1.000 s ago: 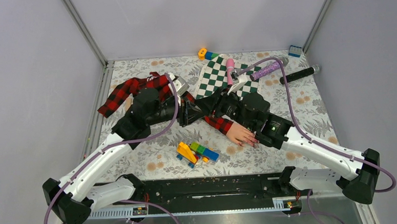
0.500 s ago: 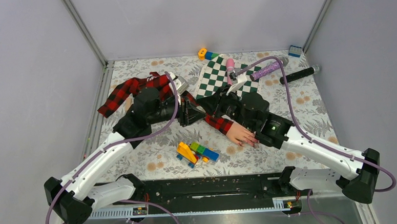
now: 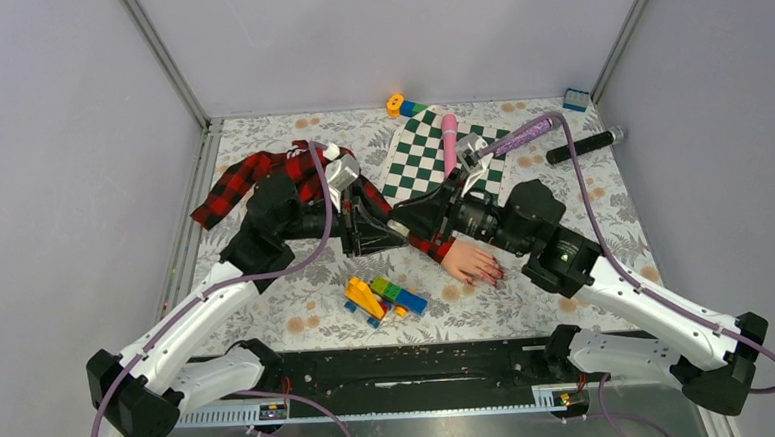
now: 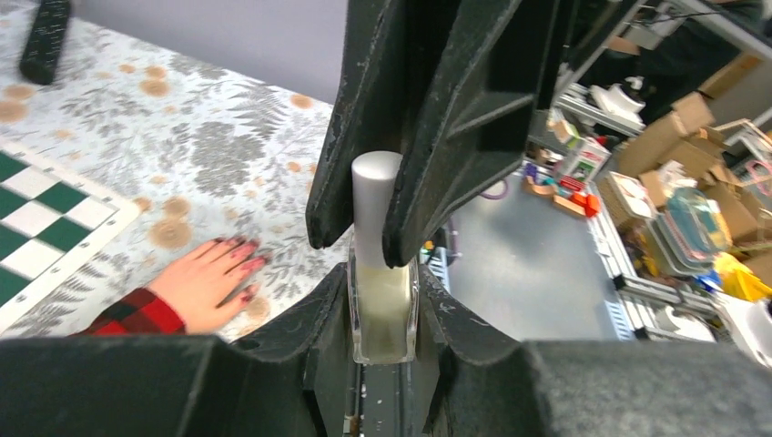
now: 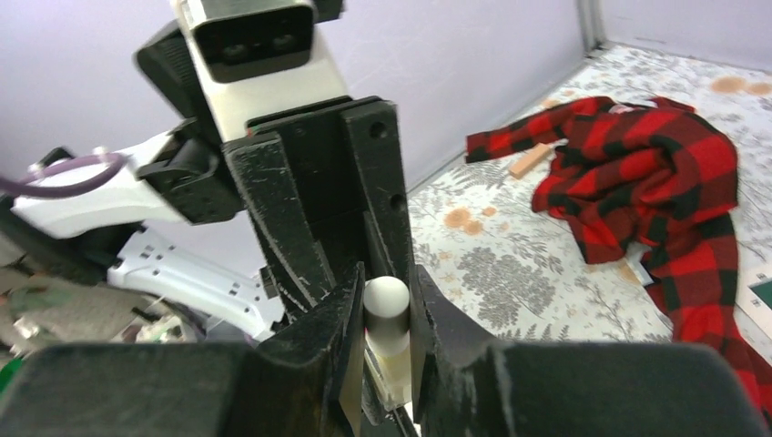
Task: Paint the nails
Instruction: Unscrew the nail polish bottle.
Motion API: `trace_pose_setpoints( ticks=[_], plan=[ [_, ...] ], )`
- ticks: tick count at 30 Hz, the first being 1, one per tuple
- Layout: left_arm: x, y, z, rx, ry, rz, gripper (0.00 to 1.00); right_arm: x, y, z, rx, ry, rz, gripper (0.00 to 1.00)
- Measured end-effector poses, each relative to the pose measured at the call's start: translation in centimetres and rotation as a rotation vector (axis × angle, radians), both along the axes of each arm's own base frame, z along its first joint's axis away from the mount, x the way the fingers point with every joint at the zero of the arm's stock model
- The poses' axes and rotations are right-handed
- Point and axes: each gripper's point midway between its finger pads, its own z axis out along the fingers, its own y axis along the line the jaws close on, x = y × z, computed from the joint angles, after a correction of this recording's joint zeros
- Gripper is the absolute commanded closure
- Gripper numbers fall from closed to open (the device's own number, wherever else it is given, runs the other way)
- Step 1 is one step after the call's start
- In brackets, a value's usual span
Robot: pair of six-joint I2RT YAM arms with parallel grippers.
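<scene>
The nails are dark red and glossy, on the fingertips of a pale pink mannequin hand that lies palm down on the floral table cover, a little right of centre, its fingers spread toward the near right. Its red-black plaid sleeve runs from the wrist to a crumpled heap at the far left. Neither gripper touches the hand. The two meet above the sleeve, just left of the wrist, around a small pale bottle. The left gripper is clamped narrowly on the bottle's clear body, which stands along its fingers with the white cap pointing away from it. The right gripper comes in from the opposite side with its jaws drawn in tight on that cap. In the left wrist view the hand shows to the left, beyond the bottle, with several red nails plain. A green-and-white checked mat lies to the far side of the grippers, and a cluster of coloured toy blocks sits near the hand on its left.
</scene>
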Motion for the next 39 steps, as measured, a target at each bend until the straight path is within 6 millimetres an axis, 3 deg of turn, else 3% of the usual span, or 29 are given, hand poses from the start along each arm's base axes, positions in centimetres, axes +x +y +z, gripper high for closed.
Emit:
trace_pose_setpoints(
  ticks=[10,21,24,26,28,34,39],
  plan=[
    [-3.5,0.5,1.9,-0.077,-0.007,-0.188,1.0,-4.3,0.4,2.2,0.037,-0.113,0.249,1.0],
    [-6.1,1.3,3.3,-0.13,-0.014,-0.319,1.0,-7.0,1.2,3.7,0.065,-0.173,0.435,0.98],
    [-6.1,1.3,3.5,-0.134,-0.015,-0.318,1.0,-7.0,1.2,3.9,0.07,-0.175,0.435,0.68],
    [-5.8,1.2,3.3,-0.133,-0.019,-0.3,1.0,-6.6,1.1,3.8,0.069,-0.165,0.405,0.25],
    [-5.3,1.0,2.9,-0.121,-0.031,-0.268,1.0,-6.3,0.7,3.6,0.071,-0.142,0.369,0.05],
    [-3.0,0.8,1.4,-0.065,-0.055,-0.111,1.0,-4.3,-2.4,4.1,0.111,-0.145,0.147,0.01],
    [-0.7,1.2,0.6,-0.023,-0.076,0.049,1.0,-1.6,-4.8,4.0,0.143,-0.115,-0.071,0.07]
  ],
)
